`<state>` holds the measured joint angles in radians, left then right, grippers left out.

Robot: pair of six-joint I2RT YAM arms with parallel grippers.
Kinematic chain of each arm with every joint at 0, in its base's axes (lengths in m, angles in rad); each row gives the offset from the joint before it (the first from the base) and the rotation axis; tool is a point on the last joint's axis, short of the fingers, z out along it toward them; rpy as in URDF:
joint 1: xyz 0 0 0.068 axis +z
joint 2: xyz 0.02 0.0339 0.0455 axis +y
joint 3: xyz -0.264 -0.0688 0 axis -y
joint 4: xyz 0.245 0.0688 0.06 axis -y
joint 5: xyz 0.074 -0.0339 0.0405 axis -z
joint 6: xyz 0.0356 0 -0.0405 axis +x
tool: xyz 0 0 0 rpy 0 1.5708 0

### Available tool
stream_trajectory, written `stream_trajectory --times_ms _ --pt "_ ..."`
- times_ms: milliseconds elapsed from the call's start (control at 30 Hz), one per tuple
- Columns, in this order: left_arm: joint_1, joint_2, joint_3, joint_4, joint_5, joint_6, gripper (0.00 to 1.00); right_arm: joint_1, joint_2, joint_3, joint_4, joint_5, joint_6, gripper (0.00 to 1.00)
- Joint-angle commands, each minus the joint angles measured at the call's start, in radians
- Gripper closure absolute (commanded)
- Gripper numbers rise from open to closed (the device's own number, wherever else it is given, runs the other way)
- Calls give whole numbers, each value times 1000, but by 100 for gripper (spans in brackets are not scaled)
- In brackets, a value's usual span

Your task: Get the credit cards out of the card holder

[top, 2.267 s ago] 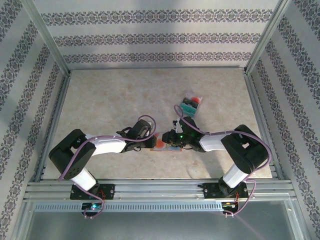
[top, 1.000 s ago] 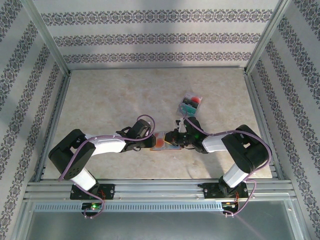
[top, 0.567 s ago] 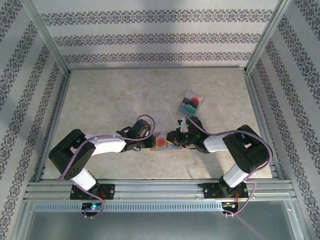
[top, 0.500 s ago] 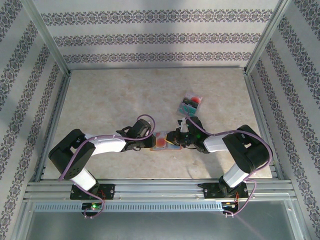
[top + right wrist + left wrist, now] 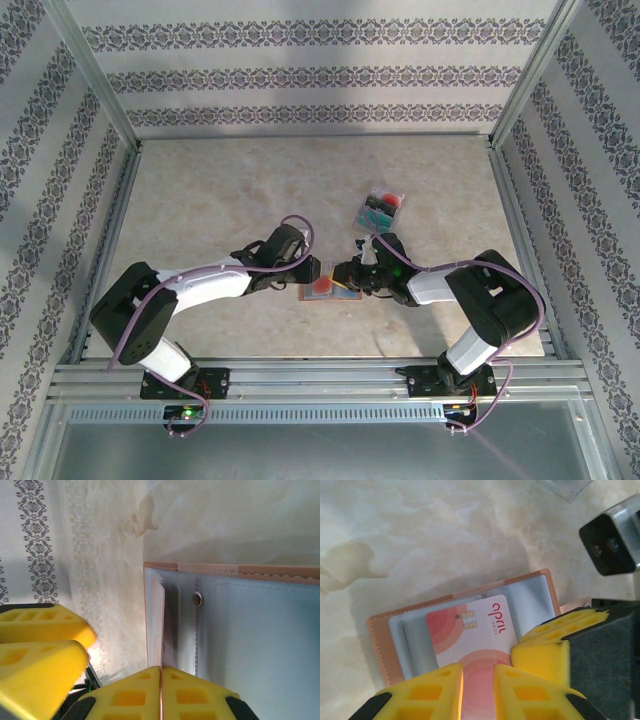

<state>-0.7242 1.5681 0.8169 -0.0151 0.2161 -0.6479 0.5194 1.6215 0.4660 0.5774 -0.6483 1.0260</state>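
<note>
- The left gripper (image 5: pixel 477 670) points down at the holder with its yellow jaws a narrow slit apart. The card's face shows through the slit, so nothing is pinched between them. I cannot tell whether the tips press on the card.
- The right gripper (image 5: pixel 161 672) is closed tight on a thin leaf near the card holder's middle, which runs edge-on into the seam between its jaws. I judge it is pinning the holder down.
- The orange-red card (image 5: pixel 470 637) lies chip side up over the greyish pockets, its near end under the left jaws. How much of it is tucked in I cannot tell.
- The card holder (image 5: pixel 376 635) lies open on the table (image 5: pixel 220 190), in the near half, about midway along the near edge and between the two grippers.
- By my judgement the card is light, stiff and slick, so pads pressing on its face may skid. A pinch across its free short edge, drawn straight along the pocket, looks safest. The holder is soft and light and would drag along if not held.
- A clear case (image 5: pixel 380 208) with teal and red pieces sits further back, toward the right edge, apart from the holder. The pieces are too small to identify.
- The grippers are just beside each other. The right one's finger crowds the card's right side, leaving little room.
</note>
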Motion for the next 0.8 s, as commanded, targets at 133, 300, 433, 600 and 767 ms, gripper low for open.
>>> stream_trajectory --times_ms 133,300,433,600,767 --pt "11 95 10 32 70 21 77 1 -23 -13 25 3 1 86" --pt "11 125 0 50 86 7 77 12 -19 -4 38 7 4 83" --pt "11 135 -8 62 91 -4 77 31 -1 8 61 10 9 81" --pt "11 135 -16 69 95 -14 78 47 25 20 87 15 18 80" --pt "11 126 -25 68 91 -19 78 51 29 16 99 19 24 81"
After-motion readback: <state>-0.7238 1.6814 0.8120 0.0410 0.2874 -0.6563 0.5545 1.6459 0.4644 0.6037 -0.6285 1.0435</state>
